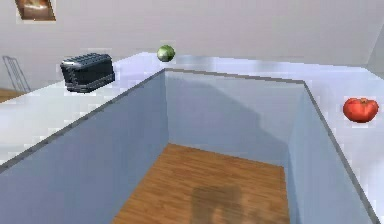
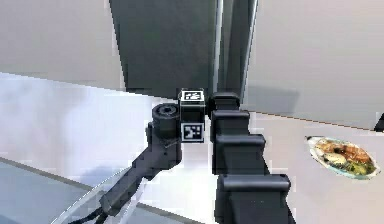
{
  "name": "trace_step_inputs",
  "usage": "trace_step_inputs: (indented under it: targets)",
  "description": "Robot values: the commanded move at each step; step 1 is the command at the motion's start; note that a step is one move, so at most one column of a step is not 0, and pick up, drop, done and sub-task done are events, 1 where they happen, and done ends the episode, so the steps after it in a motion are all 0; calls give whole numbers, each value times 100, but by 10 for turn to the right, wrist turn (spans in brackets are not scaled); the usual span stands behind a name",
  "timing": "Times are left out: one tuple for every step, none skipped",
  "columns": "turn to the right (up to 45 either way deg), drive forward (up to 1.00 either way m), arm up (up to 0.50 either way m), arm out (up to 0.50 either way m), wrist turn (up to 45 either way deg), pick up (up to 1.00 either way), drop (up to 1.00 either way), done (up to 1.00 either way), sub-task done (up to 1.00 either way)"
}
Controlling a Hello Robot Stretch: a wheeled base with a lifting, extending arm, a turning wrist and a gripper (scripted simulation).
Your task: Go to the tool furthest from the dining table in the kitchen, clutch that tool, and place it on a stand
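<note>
In the arm side view the dark arm point(image 2: 245, 165) rises from the bottom edge over a pale grey countertop point(image 2: 70, 120). Two white marker squares point(image 2: 191, 112) stand at its far end. Left of them is the gripper point(image 2: 122, 188), its round dark body up by the markers and its thin fingers point(image 2: 140, 170) slanting down toward the lower left. A faint, glassy curved shape point(image 2: 80, 205) lies at the fingers' end on the counter. I cannot tell whether the gripper holds anything.
A plate of food point(image 2: 345, 156) sits on the counter at the arm side view's right; a dark tall panel point(image 2: 165, 45) stands behind. In the forward view a U-shaped counter point(image 1: 240, 68) carries a black toaster point(image 1: 87, 71), a green apple point(image 1: 166, 52) and a tomato point(image 1: 360, 109), around wooden floor point(image 1: 200, 190).
</note>
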Motion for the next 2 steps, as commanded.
trace_step_inputs:
  targets:
    - [0,0,0,-14,0,0,0,0,0]
    - [-450,0,0,0,0,0,0,0,0]
